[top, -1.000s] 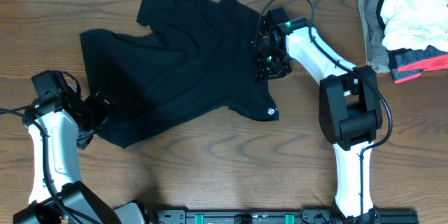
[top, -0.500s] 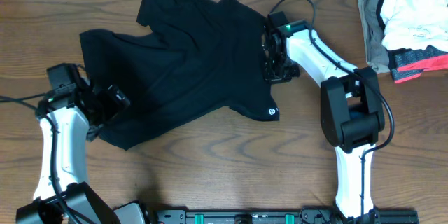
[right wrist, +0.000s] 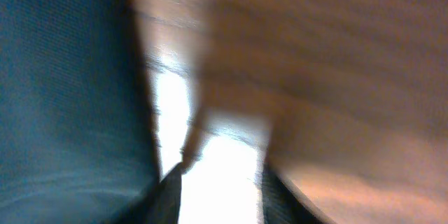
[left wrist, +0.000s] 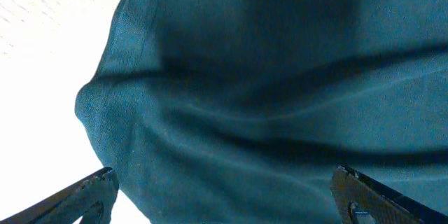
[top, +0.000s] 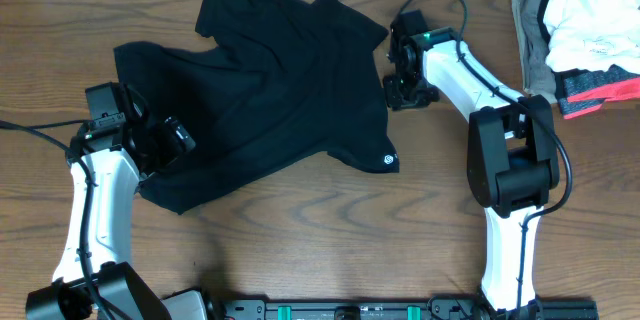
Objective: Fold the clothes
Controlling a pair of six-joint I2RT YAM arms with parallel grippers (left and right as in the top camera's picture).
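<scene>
Lying well apart from the shirt [top: 260, 90]: stacked garments [top: 585, 40].

A garment pile [top: 583, 44] lies on the wooden table [top: 300, 240].

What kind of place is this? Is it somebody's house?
Probably a robot test room, not a house: a left arm and right arm stand at a wooden table with a black shirt and a clothes pile.

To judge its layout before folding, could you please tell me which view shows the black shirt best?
The overhead view: the whole black shirt shows, crumpled. The left wrist shows only a close fabric edge; the right wrist, a blurred strip.
</scene>
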